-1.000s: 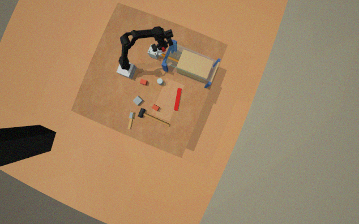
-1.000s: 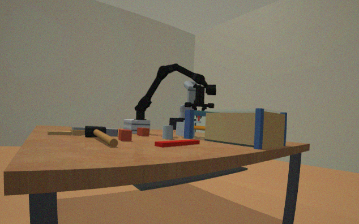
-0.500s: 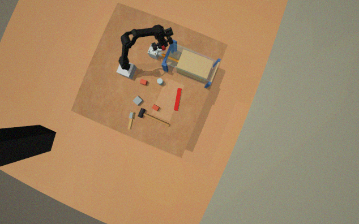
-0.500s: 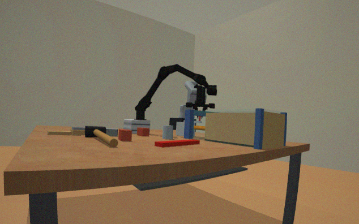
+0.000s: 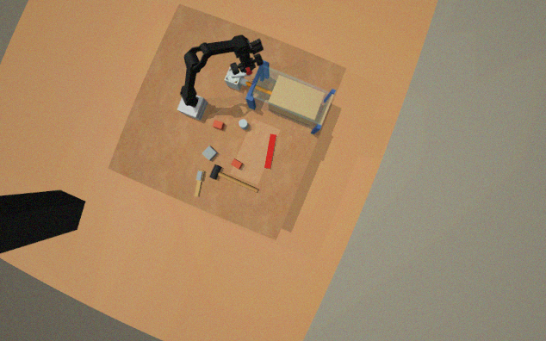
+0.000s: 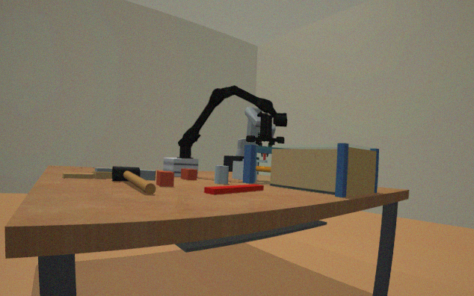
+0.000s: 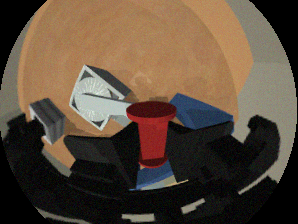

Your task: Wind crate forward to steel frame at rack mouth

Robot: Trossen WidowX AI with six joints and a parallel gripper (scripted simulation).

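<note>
My gripper (image 5: 247,69) (image 6: 265,152) (image 7: 148,119) is shut on the red knob (image 7: 153,132) of the winch handle. The handle's pale crank arm (image 7: 111,106) runs from the knob to the top of the winch (image 5: 231,80) (image 6: 238,170), its inner end over the round dial. The crate (image 5: 298,96) (image 6: 303,168) sits flat inside the clear-panelled cubby, with a gap between its front and the blue frame (image 5: 247,102) (image 6: 250,164) at the winch end. An orange strap (image 5: 263,89) (image 6: 263,169) runs from the winch side to the crate. The key in its hole is hidden.
A grey cylinder (image 5: 243,124) (image 6: 221,176), two red blocks (image 5: 218,125) (image 5: 237,164), a grey block (image 5: 209,153), a red bar (image 5: 270,151) (image 6: 233,189), a black-headed mallet (image 5: 238,182) and a small hammer (image 5: 198,185) lie on the bench, away from the winch.
</note>
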